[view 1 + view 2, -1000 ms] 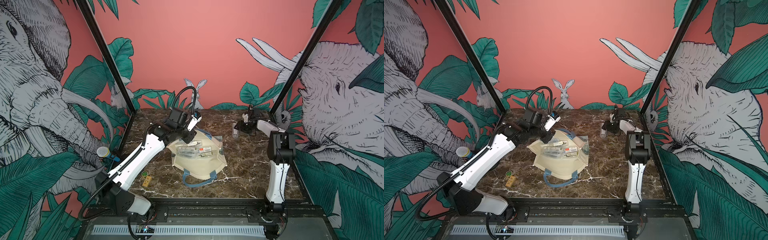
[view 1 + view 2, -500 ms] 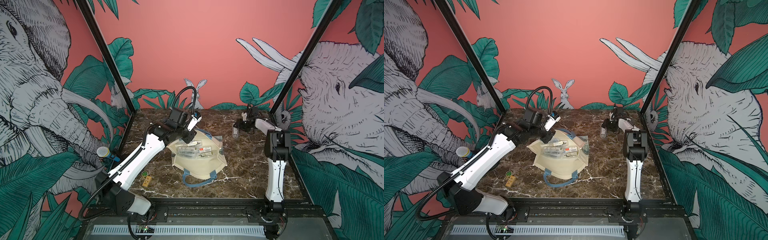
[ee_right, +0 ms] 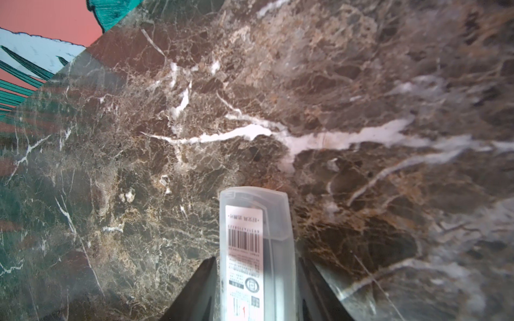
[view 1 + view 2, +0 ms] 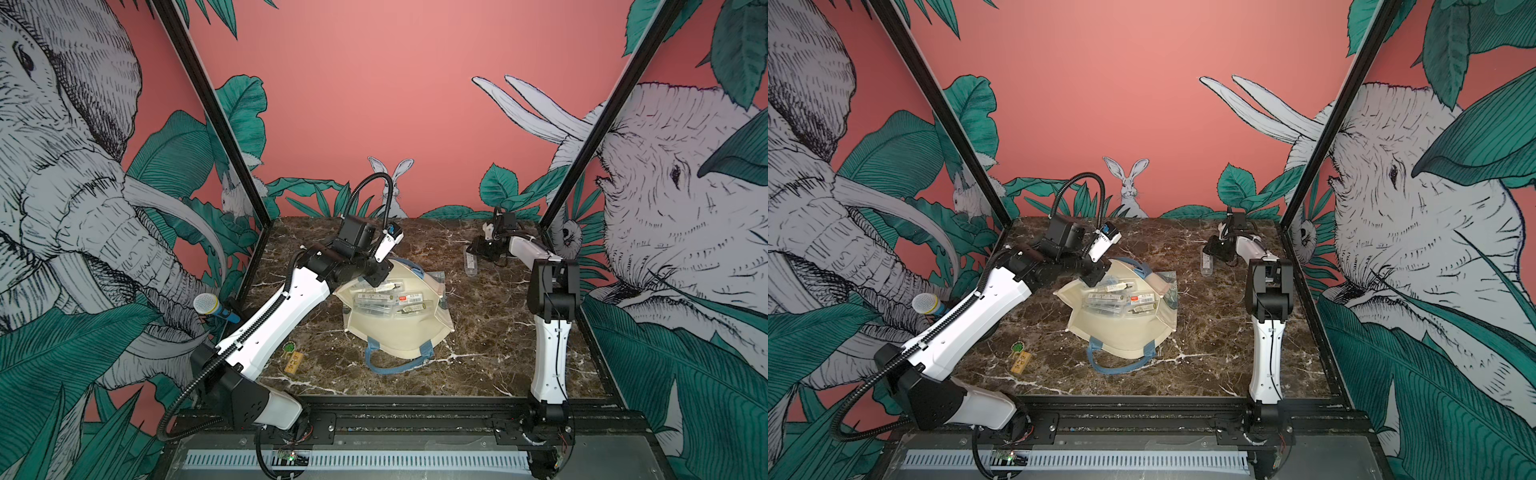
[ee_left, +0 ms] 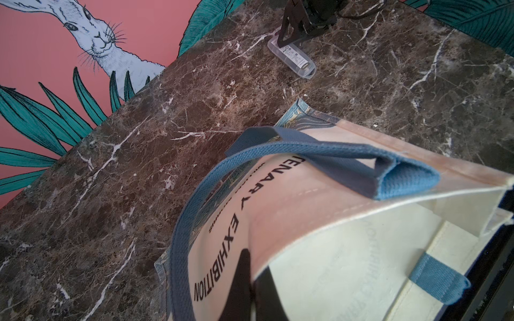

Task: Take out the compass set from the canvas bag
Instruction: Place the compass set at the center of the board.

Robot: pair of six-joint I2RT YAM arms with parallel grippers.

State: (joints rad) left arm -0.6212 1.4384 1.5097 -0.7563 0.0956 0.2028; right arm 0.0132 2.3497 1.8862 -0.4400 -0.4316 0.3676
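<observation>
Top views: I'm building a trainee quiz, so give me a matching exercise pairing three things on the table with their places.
Things: 1 canvas bag; 2 clear case; 3 wooden tag.
Places: a front left, lying untouched; b back right, straddled by the right gripper; c centre, rim pinched by the left gripper.
Pairs: 1-c, 2-b, 3-a.

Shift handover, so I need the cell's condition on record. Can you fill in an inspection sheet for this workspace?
Surface: brown marble table, intact.
Job's things: canvas bag lies open-mouthed with labelled cases inside; one clear case lies apart on the table.
Clutter: wooden tag with green charm.
Grippers: left gripper shut on the bag's rim; right gripper straddles the clear case, grip unclear.
Cables: black hose loops above the left wrist.
Surroundings: jungle mural walls, black frame posts, microphone.
</observation>
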